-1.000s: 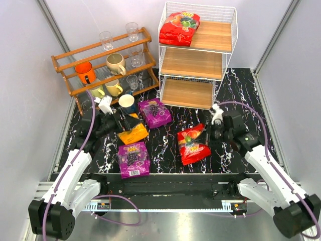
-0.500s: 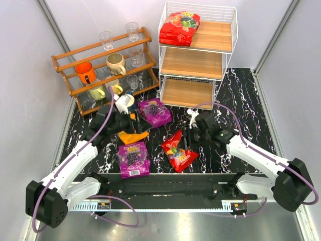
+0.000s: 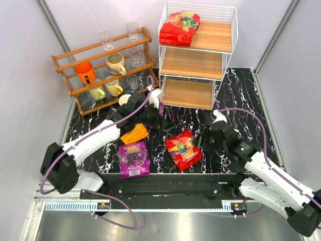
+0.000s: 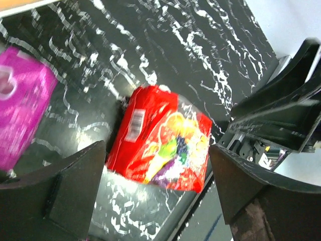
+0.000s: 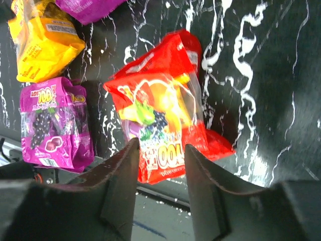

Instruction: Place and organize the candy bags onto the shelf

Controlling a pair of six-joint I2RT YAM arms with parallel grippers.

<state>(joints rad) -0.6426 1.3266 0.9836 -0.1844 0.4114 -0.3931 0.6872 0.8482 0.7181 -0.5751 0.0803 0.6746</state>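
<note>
One red candy bag (image 3: 179, 27) lies on the top tier of the white wire shelf (image 3: 190, 63). A second red bag (image 3: 183, 149) lies flat on the table near the front edge; it also shows in the left wrist view (image 4: 160, 143) and the right wrist view (image 5: 163, 120). The orange-yellow bag (image 3: 134, 133) and a purple bag (image 3: 133, 158) lie to its left. The other purple bag (image 4: 20, 115) lies under my left arm. My left gripper (image 3: 163, 116) is open and empty, above the table behind the red bag. My right gripper (image 3: 207, 135) is open and empty, just right of the red bag.
A low brown wooden rack (image 3: 103, 65) with mugs and glasses stands at the back left, with a cup (image 3: 125, 99) on the table before it. Grey walls close in both sides. The shelf's middle and bottom tiers are bare.
My right gripper pushed the red bag left, then drew back to the right, leaving it flat. My left arm swung right, over the far purple bag, toward the red bag.
</note>
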